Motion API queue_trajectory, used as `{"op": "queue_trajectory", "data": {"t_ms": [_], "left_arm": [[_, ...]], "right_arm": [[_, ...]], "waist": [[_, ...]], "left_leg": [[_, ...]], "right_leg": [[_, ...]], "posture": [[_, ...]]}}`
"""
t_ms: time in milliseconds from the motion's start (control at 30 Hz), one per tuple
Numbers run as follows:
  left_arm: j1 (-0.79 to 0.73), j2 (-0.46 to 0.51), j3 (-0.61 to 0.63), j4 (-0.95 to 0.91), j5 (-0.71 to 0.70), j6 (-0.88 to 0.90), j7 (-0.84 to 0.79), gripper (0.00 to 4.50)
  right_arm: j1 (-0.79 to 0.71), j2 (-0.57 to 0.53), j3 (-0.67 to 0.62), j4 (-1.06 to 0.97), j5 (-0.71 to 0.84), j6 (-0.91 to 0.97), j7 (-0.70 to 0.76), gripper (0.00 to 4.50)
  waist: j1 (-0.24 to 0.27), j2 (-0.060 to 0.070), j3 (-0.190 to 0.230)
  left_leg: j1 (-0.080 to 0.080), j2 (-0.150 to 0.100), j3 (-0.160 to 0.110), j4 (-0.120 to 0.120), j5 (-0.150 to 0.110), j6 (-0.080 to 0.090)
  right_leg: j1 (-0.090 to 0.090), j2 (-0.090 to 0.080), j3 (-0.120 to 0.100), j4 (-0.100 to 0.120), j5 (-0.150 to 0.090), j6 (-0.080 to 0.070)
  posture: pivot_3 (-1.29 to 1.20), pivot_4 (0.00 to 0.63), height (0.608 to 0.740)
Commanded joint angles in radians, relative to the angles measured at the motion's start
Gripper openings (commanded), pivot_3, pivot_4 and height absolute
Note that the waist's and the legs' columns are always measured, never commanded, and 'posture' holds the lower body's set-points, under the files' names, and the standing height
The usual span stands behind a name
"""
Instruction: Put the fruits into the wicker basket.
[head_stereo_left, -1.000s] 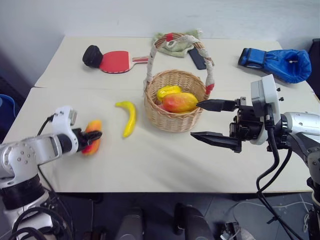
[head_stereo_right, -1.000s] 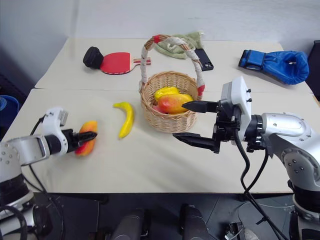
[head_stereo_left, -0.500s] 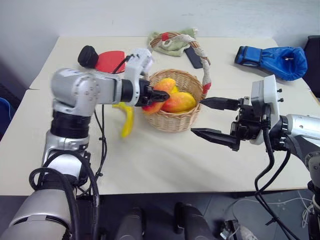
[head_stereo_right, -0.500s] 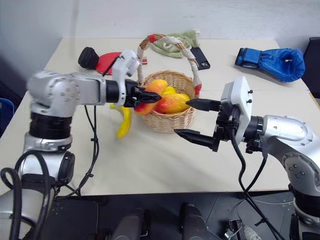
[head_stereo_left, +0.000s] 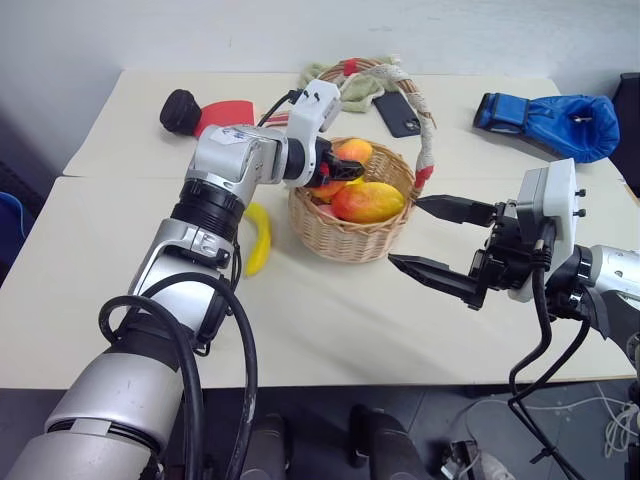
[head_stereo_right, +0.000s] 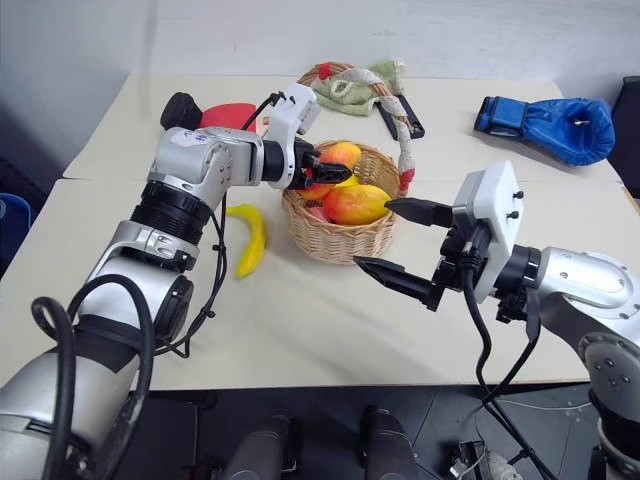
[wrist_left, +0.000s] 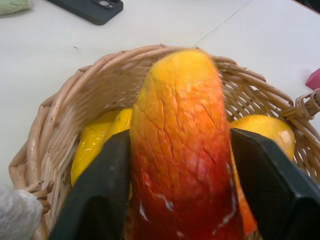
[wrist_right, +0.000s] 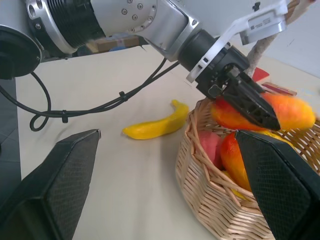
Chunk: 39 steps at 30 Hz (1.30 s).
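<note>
The left gripper (head_stereo_left: 338, 174) is grasping a mango (wrist_left: 182, 145) over the basket (head_stereo_left: 345, 236), where another mango (head_stereo_left: 368, 202) is lying. The banana (head_stereo_left: 259, 236) is waiting on the table; the right gripper (head_stereo_left: 440, 240) is gaping empty.

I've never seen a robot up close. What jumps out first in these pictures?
The left claw reaches over the wicker basket in the middle of the table, a bright red-orange mango between its black fingers above the fruit already inside. A yellow banana lies on the table just left of the basket. The right claw hangs wide open and empty on the basket's right.
</note>
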Motion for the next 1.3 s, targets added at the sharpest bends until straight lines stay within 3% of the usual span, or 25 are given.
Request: {"op": "queue_trajectory", "data": {"t_ms": [33, 200, 267, 367, 533, 733, 900, 1233, 1300], "left_arm": [[0.029, 0.055, 0.075, -0.143, -0.028, 0.089, -0.022, 4.44], [0.208, 0.173, 0.258, -0.56, -0.163, 0.371, 0.003, 4.48], [0.301, 0.204, 0.409, -0.76, -0.248, 0.523, 0.022, 4.48], [0.411, 0.208, 0.581, -0.932, -0.27, 0.718, 0.112, 4.48], [0.595, 0.112, 0.713, -1.035, -0.342, 0.743, 0.392, 4.48], [0.677, 0.059, 0.653, -1.088, -0.446, 0.743, 0.607, 4.48], [0.606, 0.051, 0.534, -0.933, -0.323, 0.743, 0.663, 4.48], [0.558, 0.106, 0.336, -0.748, -0.166, 0.622, 0.572, 4.48], [0.56, 0.111, 0.311, -0.733, -0.154, 0.601, 0.542, 4.09]], "right_arm": [[0.0, -0.018, -0.029, -0.026, 0.016, -0.009, -0.005, 4.5], [-0.03, -0.01, 0.002, -0.001, 0.021, -0.013, 0.011, 4.5], [-0.046, 0.001, 0.035, 0.02, 0.006, -0.019, 0.03, 4.5], [-0.079, 0.017, 0.079, 0.053, -0.013, -0.029, 0.056, 4.5], [-0.126, 0.042, 0.129, 0.099, -0.041, -0.047, 0.104, 4.5], [-0.149, 0.066, 0.157, 0.113, -0.064, -0.055, 0.12, 4.5], [-0.128, 0.078, 0.155, 0.092, -0.067, -0.056, 0.112, 4.5], [-0.078, 0.088, 0.122, 0.043, -0.063, -0.059, 0.058, 4.5], [-0.072, 0.089, 0.116, 0.034, -0.059, -0.058, 0.048, 4.5]], "waist": [[-0.003, 0.0, 0.0], [-0.013, 0.0, 0.0], [-0.016, 0.0, 0.0], [-0.018, 0.0, 0.0], [-0.003, 0.001, 0.0], [0.001, 0.0, 0.0], [0.001, 0.0, 0.0], [-0.001, 0.0, 0.0], [-0.001, 0.0, 0.0]], "left_leg": [[0.0, 0.0, 0.0, 0.0, 0.0, 0.0], [0.002, 0.002, -0.005, -0.001, -0.001, 0.0], [0.002, 0.006, -0.005, 0.0, -0.001, -0.001], [0.003, 0.007, -0.006, 0.001, -0.002, -0.001], [0.007, 0.006, -0.006, 0.002, -0.002, -0.001], [0.004, 0.004, -0.008, 0.002, -0.002, -0.001], [0.005, 0.004, -0.006, 0.002, -0.002, -0.002], [0.005, 0.0, -0.004, 0.001, -0.003, -0.002], [0.006, 0.0, -0.003, 0.001, -0.003, -0.002]], "right_leg": [[0.0, 0.0, 0.0, 0.0, 0.0, 0.0], [-0.001, 0.0, 0.004, 0.003, 0.0, 0.0], [-0.001, 0.0, 0.004, 0.004, 0.0, 0.0], [-0.001, 0.001, 0.006, 0.004, 0.0, 0.0], [0.003, 0.001, 0.008, 0.005, 0.0, 0.0], [0.002, 0.0, 0.011, 0.004, 0.001, 0.002], [0.002, 0.001, 0.01, 0.004, 0.001, 0.002], [0.0, 0.001, 0.011, 0.004, 0.001, 0.002], [0.0, 0.001, 0.011, 0.004, 0.001, 0.002]], "posture": [[0.0, 0.15, 0.74], [0.0, 0.15, 0.74], [0.0, 0.15, 0.74], [0.0, 0.15, 0.74], [0.0, 0.15, 0.74], [0.0, 0.15, 0.74], [0.0, 0.15, 0.74], [0.0, 0.15, 0.74], [0.0, 0.15, 0.74]]}}
